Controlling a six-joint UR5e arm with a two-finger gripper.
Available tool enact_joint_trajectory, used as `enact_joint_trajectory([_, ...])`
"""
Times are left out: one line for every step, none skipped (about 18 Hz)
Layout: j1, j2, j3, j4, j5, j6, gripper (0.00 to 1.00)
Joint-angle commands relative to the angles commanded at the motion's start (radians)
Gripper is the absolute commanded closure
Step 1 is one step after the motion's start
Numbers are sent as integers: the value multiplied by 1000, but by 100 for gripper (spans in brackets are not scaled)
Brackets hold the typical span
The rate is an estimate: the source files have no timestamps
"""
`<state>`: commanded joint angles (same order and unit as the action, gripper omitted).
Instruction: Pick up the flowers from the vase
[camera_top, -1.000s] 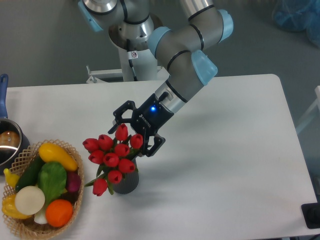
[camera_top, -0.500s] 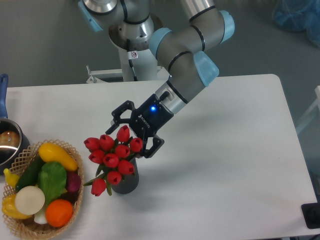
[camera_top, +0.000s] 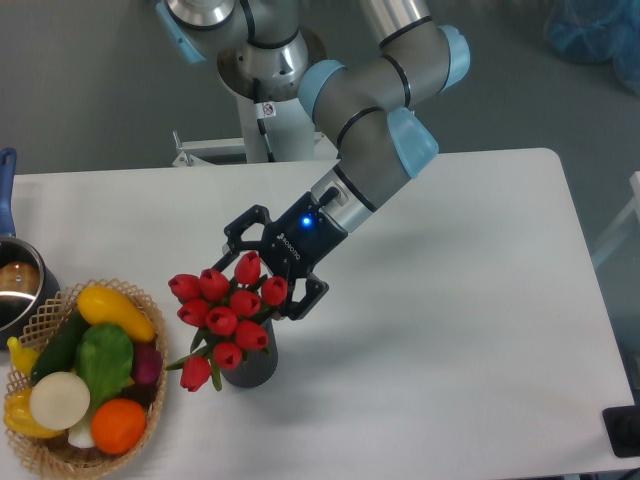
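Overhead, a white worktop (camera_top: 450, 300) stands on a grey floor. The vase (camera_top: 250, 365) stands upright near the front left, just right of a wicker basket (camera_top: 150, 385) of vegetables. The flowers (camera_top: 222, 315) sit in the vase, stems vertical, heads spreading leftward. The gripper (camera_top: 266, 270), fingers spread open, straddles the upper-right tulip heads without clamping them.

The right half of the table (camera_top: 480, 330) is bare, so there is free passage there. On the left, the basket (camera_top: 60, 450) of vegetables and the pot (camera_top: 18, 290) stand close to the flowers (camera_top: 225, 310) and the vase (camera_top: 250, 368), narrowing that side. The gripper (camera_top: 262, 268) occupies the far side of the flowers.
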<state>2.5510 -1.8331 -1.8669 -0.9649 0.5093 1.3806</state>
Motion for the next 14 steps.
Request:
enact_joint_trajectory([0, 0, 0, 2, 0, 0, 0])
enact_joint_trajectory([0, 0, 0, 2, -3, 0, 0])
enact_joint_trajectory([0, 0, 0, 2, -3, -2, 0])
enact_joint_trajectory([2, 0, 0, 2, -6, -2, 0])
enact_joint_trajectory([2, 2, 0, 2, -8, 0, 0])
enact_joint_trajectory([2, 2, 0, 2, -9, -2, 1])
enact_joint_trajectory([2, 2, 0, 2, -14, -2, 4])
enact_joint_trajectory([0, 2, 0, 2, -20, -2, 8])
enact_joint_trajectory([0, 2, 2, 2, -24, -3, 14])
enact_joint_trajectory([0, 2, 2, 2, -25, -3, 19])
enact_joint_trajectory([-2, 2, 2, 2, -25, -3, 26])
enact_joint_trajectory([-2, 2, 2, 0, -25, -5, 31])
enact_joint_trajectory([-2, 2, 2, 0, -25, -5, 34])
enact_joint_trajectory([0, 2, 2, 0, -25, -5, 34])
